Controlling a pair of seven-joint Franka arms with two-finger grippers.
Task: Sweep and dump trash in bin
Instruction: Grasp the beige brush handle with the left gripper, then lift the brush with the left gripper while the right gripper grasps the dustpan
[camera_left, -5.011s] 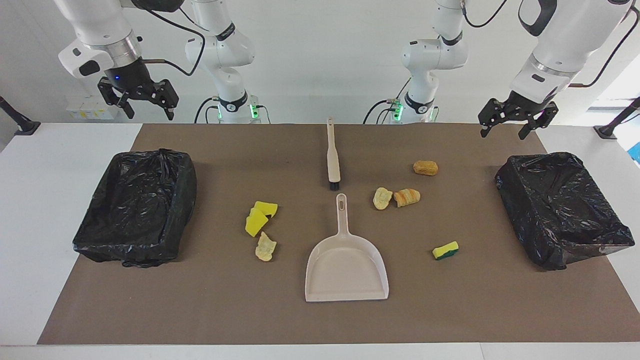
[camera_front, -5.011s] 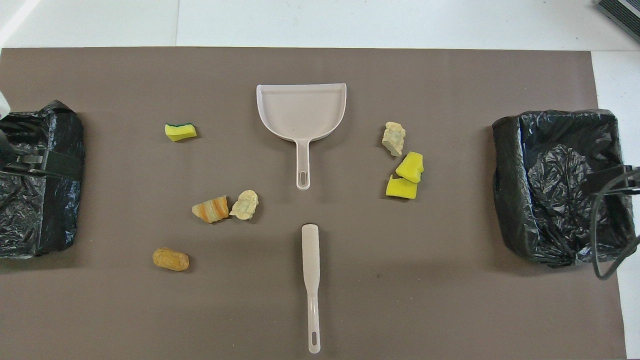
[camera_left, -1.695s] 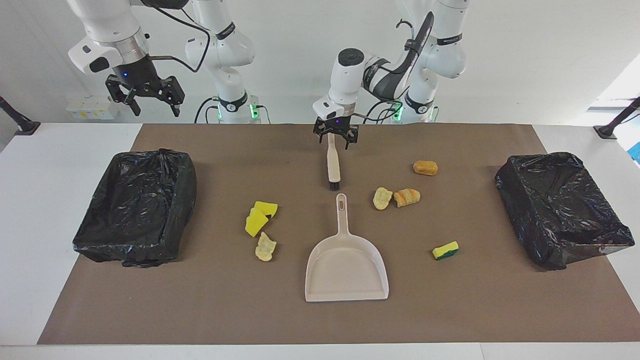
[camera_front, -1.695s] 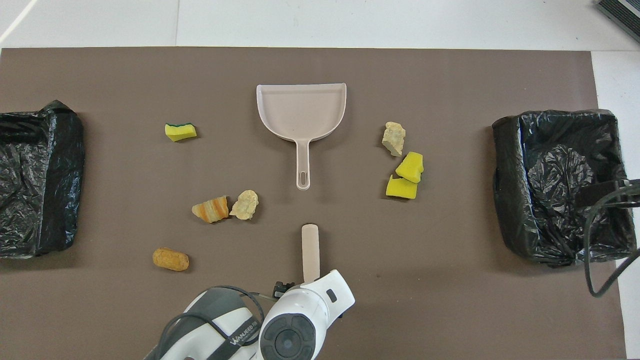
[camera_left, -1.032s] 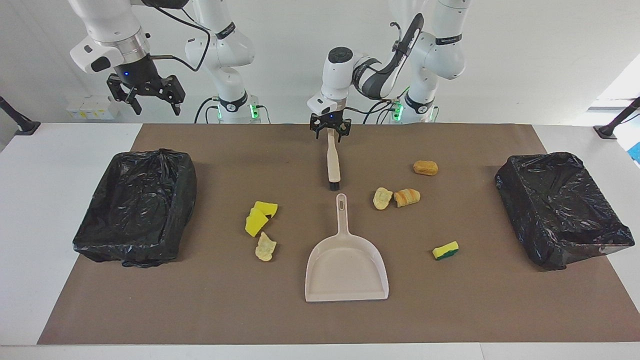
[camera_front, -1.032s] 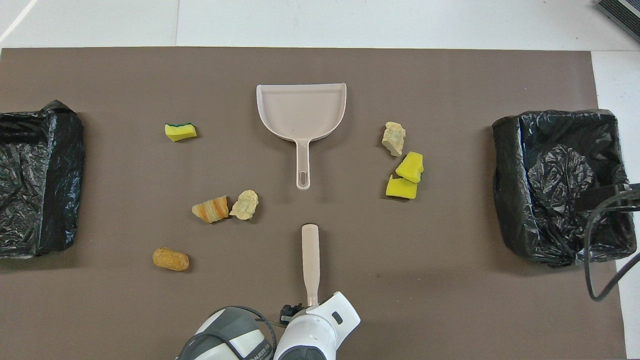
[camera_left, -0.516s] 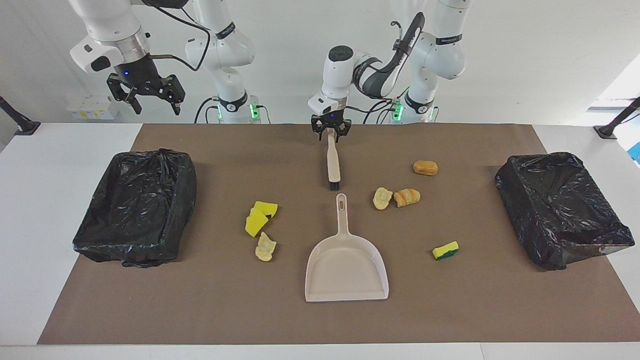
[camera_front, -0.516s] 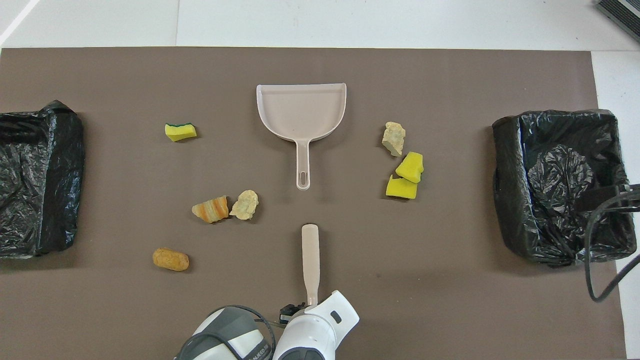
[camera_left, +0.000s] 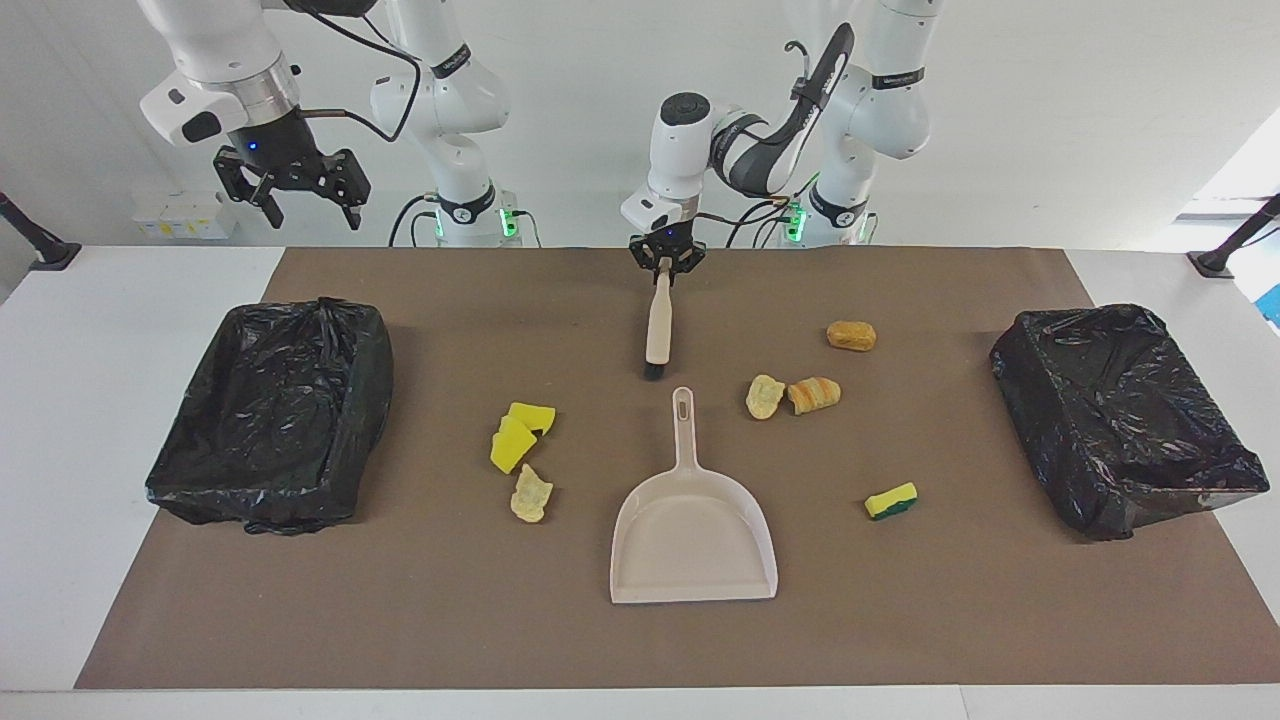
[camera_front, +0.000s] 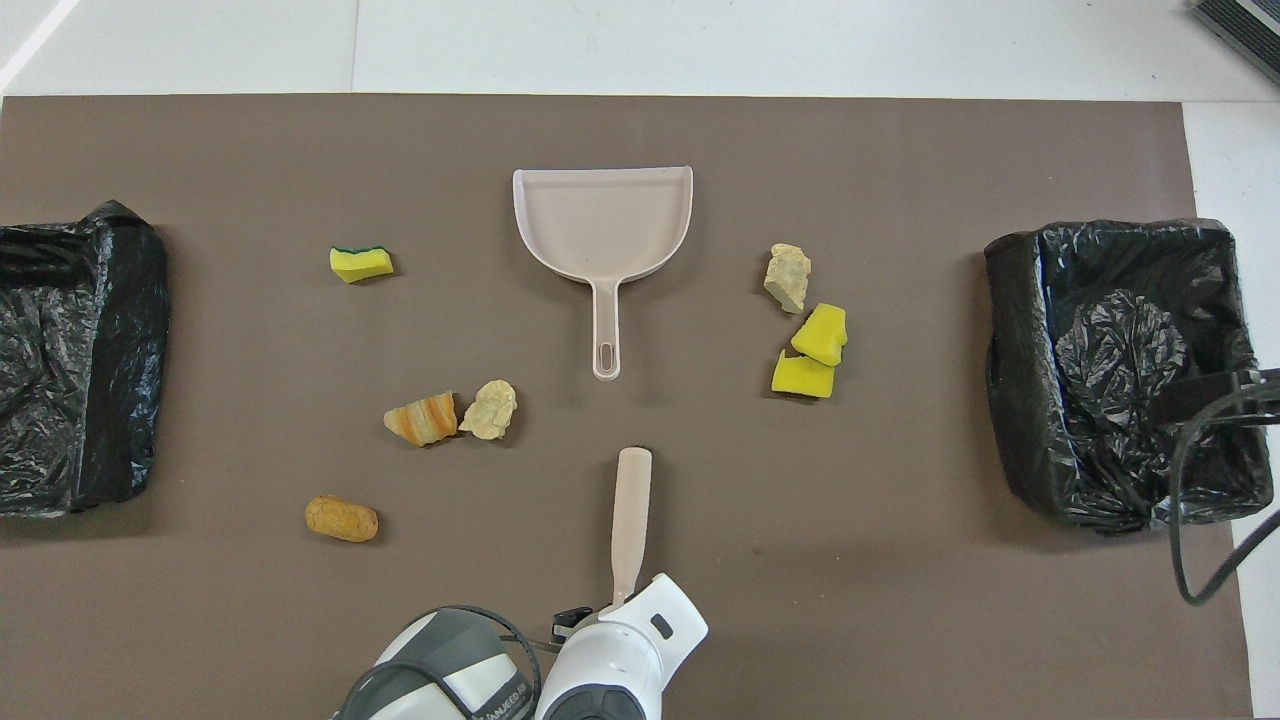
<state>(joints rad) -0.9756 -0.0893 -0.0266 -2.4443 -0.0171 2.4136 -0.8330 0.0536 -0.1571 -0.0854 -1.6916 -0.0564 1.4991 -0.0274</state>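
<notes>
Swung askew, brush handle clamped in left pincer.

A brown mat covers the white table. Two bins are lined with glossy black bags. The dustpan and brush are beige, the bristles black. The sponges are bright yellow, one green-backed; the rolls are golden-brown, one striped; the chips are pale yellow.

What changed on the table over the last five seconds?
The left tool came in from the left arm's end and shut on the brush handle, swinging its bristle end slightly toward the right arm's end. The right tool stays raised and open. Dustpan, trash and bins unmoved.
</notes>
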